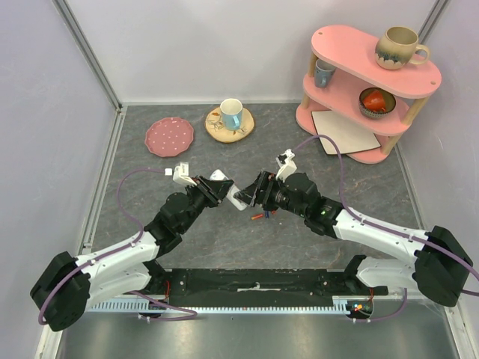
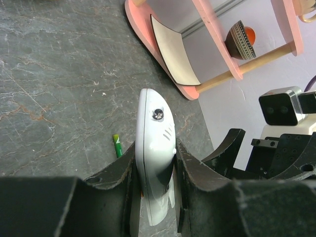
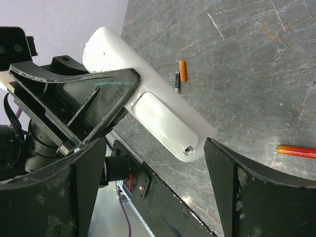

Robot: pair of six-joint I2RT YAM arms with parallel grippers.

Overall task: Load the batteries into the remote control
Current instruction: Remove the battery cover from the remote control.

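Two arms are meeting over the middle of a grey marbled surface [image 1: 135, 224]; the entries are running left to right.

1. Pink speckled plate [image 1: 169, 137] is lying flat at the far left.
2. Round wooden coaster [image 1: 217, 132] is sitting just beside the plate, and a white-and-blue mug [image 1: 231, 114] is standing upright on it.
3. Left claw [image 2: 155, 145] is clamping the remote control [image 2: 152, 111] by its front and back faces, one finger pressing each side. The remote control is being held in the air between the two claws.
4. Green battery [image 2: 117, 146] is lying on the surface just beside the left claw's finger.
5. Orange battery [image 3: 182, 70] and a smaller dark battery [image 3: 177, 82] are lying nearly touching on the surface beside the remote control. A red-orange battery [image 3: 296, 151] is lying well apart from them.
6. Right claw [image 3: 155, 143] is standing wide, its fingers [image 3: 247, 192] flanking the free end of the remote control without touching it. The rectangular rear cover [image 3: 162, 121] is facing the right wrist camera.
7. Pink tiered shelf [image 1: 344, 43] is standing at the far right. It is carrying a speckled mug [image 1: 400, 46] on top, a blue cup [image 1: 324, 72] and a patterned bowl [image 1: 376, 102] on the middle tier, and a white mat [image 1: 346, 132] at the bottom.
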